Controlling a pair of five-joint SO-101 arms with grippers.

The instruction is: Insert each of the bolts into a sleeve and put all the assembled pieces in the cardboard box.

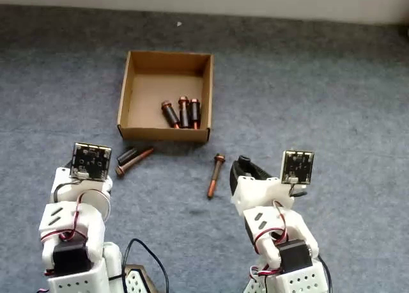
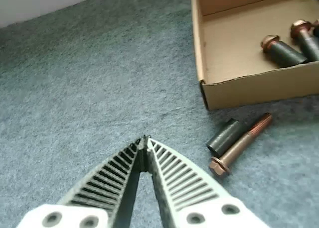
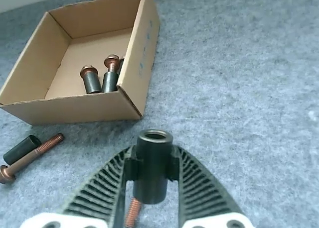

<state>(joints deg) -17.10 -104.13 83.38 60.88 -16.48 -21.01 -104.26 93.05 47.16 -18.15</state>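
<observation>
My right gripper (image 3: 153,152) is clamped narrow on a dark sleeve (image 3: 153,178), one finger on each side. The sleeve is upright with its open bore facing up. I'd say it's held that way so a bolt can go straight down the bore. In the high view that gripper sits lower right of centre. The arm is folded back low over the grey carpet (image 1: 319,82), wrist pitched toward the cardboard box (image 1: 148,91).

A bit of copper thread shows between the fingers under the sleeve. I read it as lying on the carpet, not as something in the sleeve.

My left gripper (image 2: 145,141) is closed, tips touching, nothing in it. The left arm is tucked back at lower left of the high view, gripper angled down at the carpet. The tips don't touch it.

The loose bolt (image 1: 215,176) lies flat at centre of the high view, just left of the right gripper, head toward the box. It's apart from everything, and probably the mate for the held sleeve.

The second bolt (image 1: 135,160) and second sleeve (image 1: 128,155) lie side by side, touching, just below the box's near wall, left of centre. They're close to the left arm, so I'd take them as that arm's job.

The box is upper left of centre with its top open. Three assembled pieces (image 1: 183,112) lie side by side near its lower right corner, heads toward the far wall.

My judgement is that three are done and two are left.
</observation>
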